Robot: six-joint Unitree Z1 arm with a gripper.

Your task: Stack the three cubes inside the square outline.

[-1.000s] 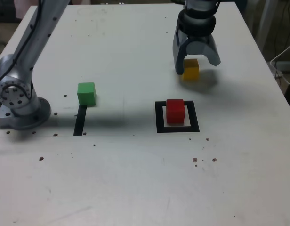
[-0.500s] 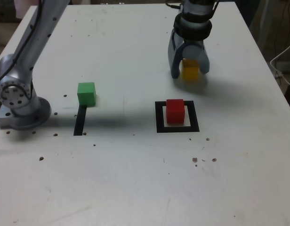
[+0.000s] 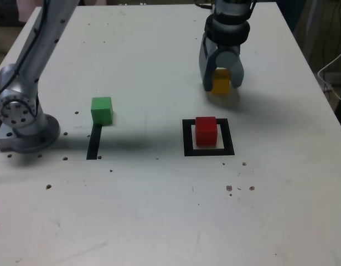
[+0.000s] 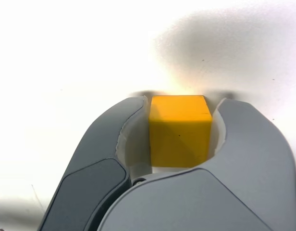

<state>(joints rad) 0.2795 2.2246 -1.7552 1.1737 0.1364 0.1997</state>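
Yellow cube (image 3: 221, 82) is sitting on the worktop (image 3: 159, 210) toward the far side in the exterior view, and the gripper (image 3: 221, 84) is now clenching it: a second ago the jaws were standing wide on either side of the block, half a second ago they were partway in, and now both are pressing against its flanks. The wrist view is confirming this, with the yellow cube (image 4: 179, 130) filling the gap of the gripper (image 4: 179, 122) and each jaw touching a side face. The cube is apparently still resting on the surface; no lift is showing yet.

Nearer the camera, the red cube (image 3: 206, 131) is sitting inside the square outline (image 3: 208, 151), roughly centred on its white middle, so the base of the stack is already in place. The green cube (image 3: 102, 110) is waiting well apart on the exterior view's left, just beyond the far end of a short black strip (image 3: 94, 141), close to the arm's base (image 3: 21, 119).

With the grasp now made, the second cube is probably ready to be raised and carried over to the red one. Setting it down squarely is likely the delicate part, since the blocks are equal in size and a skewed landing could nudge the red cube off centre. The green cube is remaining for last.
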